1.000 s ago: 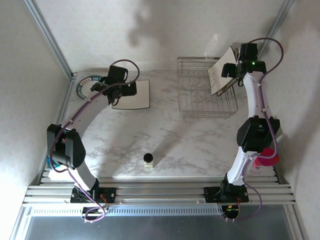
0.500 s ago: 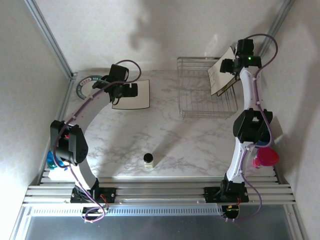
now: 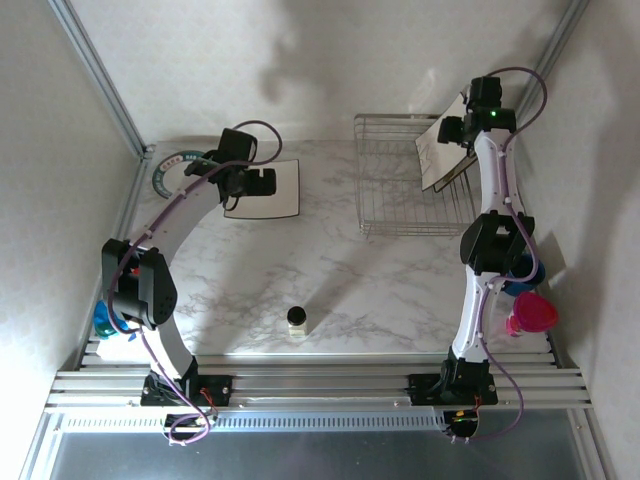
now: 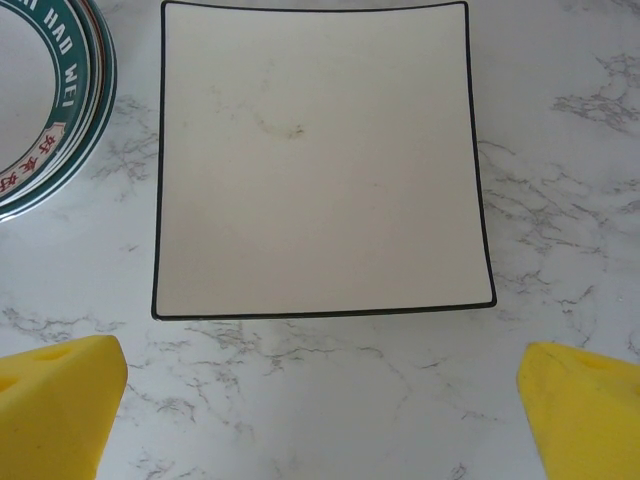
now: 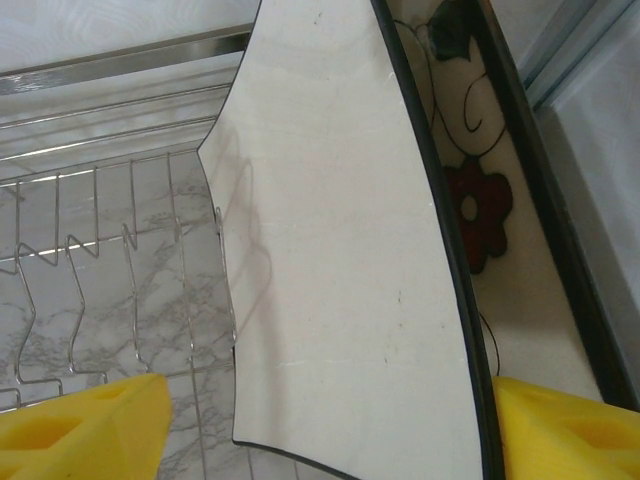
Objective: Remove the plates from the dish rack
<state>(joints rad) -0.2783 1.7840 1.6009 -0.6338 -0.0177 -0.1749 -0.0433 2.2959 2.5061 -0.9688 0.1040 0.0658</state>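
The widest open stretch is the marble tabletop between the flat square plate and the dish rack. Only 1 small jar stands on it, near the front. Inside the rack, low wire dividers rise left of the 2 leaning square plates, with room above them. On the right, the flowered plate lies close to the frame post, a tight passage. The right end effector has its fingers spread with the other plate's edge between them. The stack of round plates sits just beside the flat square plate, a narrow marble strip between. The left end effector hovers over the flat square plate, fingers spread.
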